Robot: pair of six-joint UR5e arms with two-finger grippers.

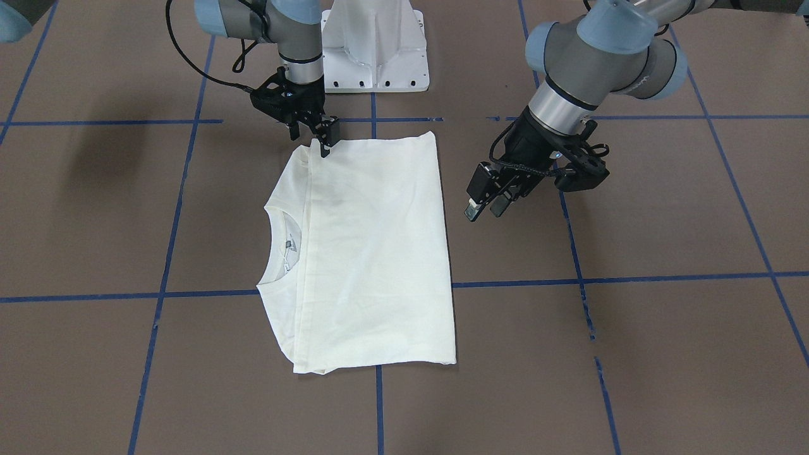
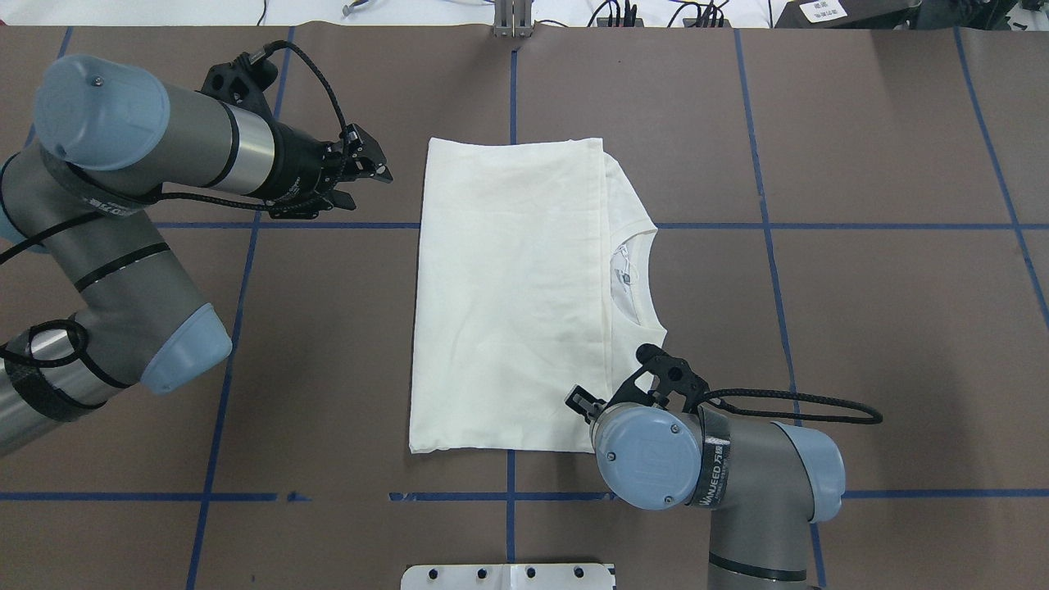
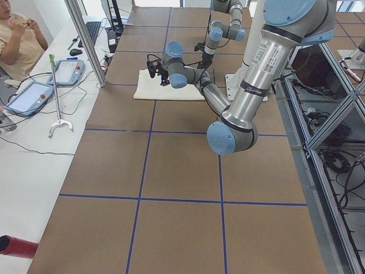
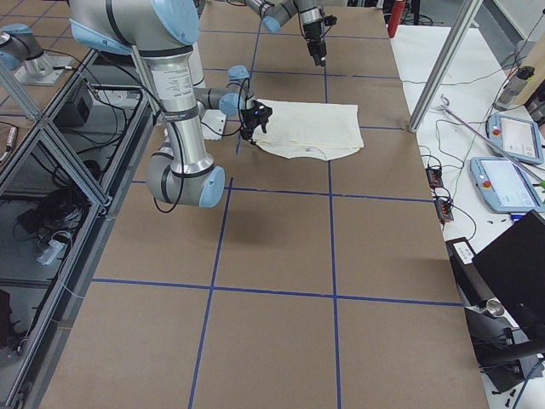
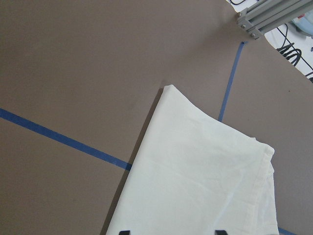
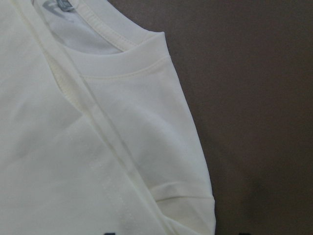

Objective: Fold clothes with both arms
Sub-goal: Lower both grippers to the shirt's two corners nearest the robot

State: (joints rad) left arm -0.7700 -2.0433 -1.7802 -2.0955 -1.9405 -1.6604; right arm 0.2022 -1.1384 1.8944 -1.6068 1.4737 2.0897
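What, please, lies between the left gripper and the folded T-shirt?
Only bare brown table top. In the overhead view the left gripper hangs apart from the cream-white T-shirt, with nothing in the gap.

Bright, even overhead light; soft shadows; sharp focus.

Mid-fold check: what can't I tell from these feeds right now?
- Shirt: print and sleeves are folded inside or underneath; only plain cloth shows in every view.
- Right gripper: covered by its own wrist in the overhead view. Its wrist view cuts the fingertips off at the bottom edge, so contact with the shirt is unclear.
- Neck label: too small to read in any view.
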